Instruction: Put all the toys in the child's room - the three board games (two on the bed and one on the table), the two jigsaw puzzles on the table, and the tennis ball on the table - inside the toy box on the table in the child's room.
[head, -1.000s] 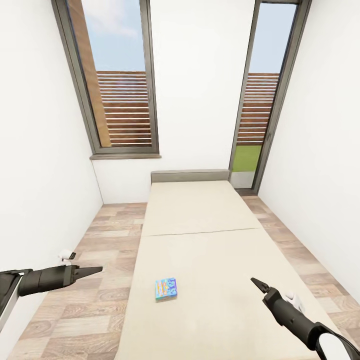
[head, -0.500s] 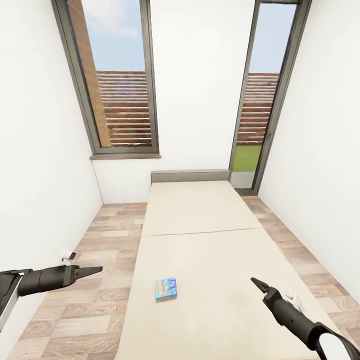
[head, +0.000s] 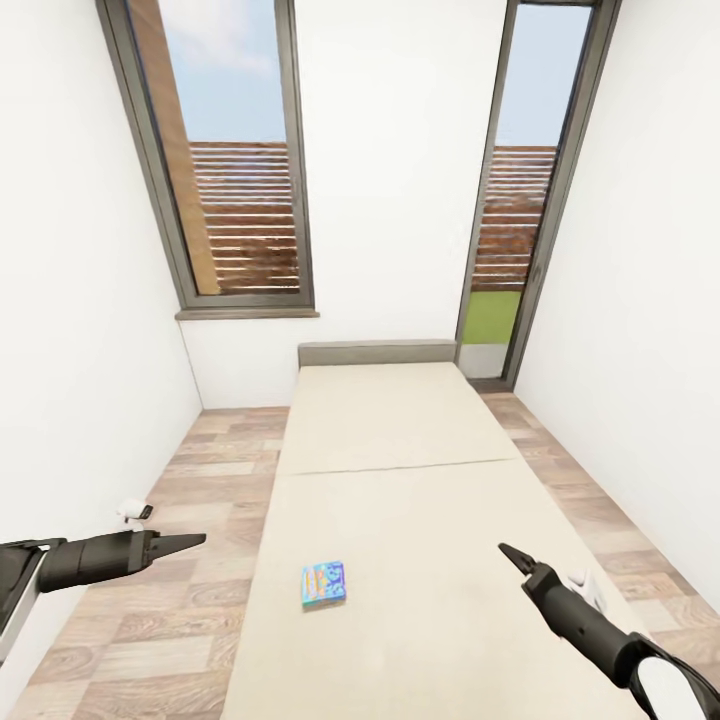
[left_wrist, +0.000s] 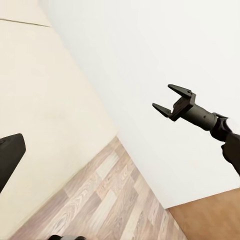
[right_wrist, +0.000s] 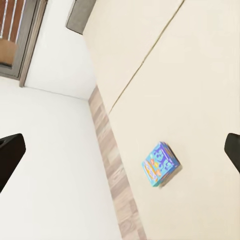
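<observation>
Closer now, blue board game (head: 324, 584) lies on bed (head: 400, 470), print unreadable

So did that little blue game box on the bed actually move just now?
No. The blue board game keeps its place against the bed's seam; the whole picture shifted, so the camera moved.

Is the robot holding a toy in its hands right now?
No, nothing is held. The left gripper and the right gripper are both empty, and the right one's jaws stand apart. The blue board game lies alone on the bed, between the two arms.
</observation>
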